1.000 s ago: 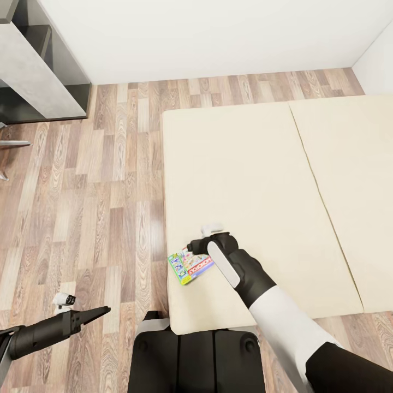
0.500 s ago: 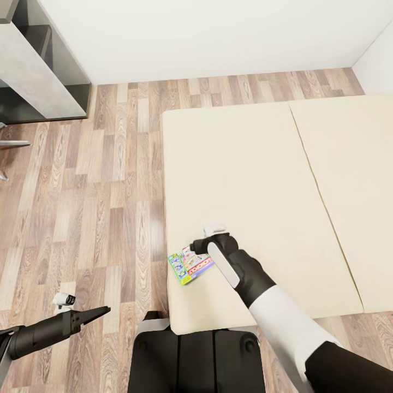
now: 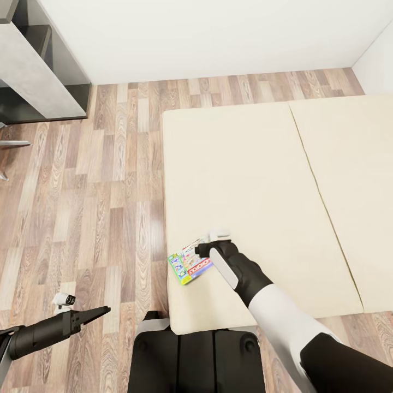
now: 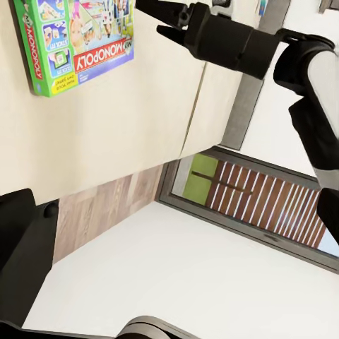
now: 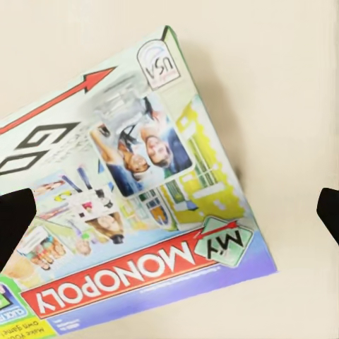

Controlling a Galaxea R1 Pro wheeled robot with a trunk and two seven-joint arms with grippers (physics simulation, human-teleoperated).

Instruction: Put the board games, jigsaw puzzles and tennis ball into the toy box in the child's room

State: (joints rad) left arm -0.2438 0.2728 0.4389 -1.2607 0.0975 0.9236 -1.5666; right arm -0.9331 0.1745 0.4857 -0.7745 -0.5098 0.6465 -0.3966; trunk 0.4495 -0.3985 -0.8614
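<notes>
Nearest the robot in the head view, the left gripper (image 3: 101,311) hangs low over the wood floor (image 3: 98,207), well apart from the bed (image 3: 245,164); its fingers stand wide apart, with nothing between them. Further out, the right gripper (image 3: 203,248) reaches over the bed's near corner, right above the far edge of the Monopoly board game (image 3: 190,263). In the right wrist view the two dark fingertips (image 5: 14,222) stand wide apart, released, with the Monopoly board game (image 5: 120,212) lying flat on the beige mattress between them. The left wrist view shows the same box (image 4: 74,42) near the mattress edge, the right gripper (image 4: 166,18) just beside it. Beyond, a grey cabinet (image 3: 38,65) stands against the white wall.
</notes>
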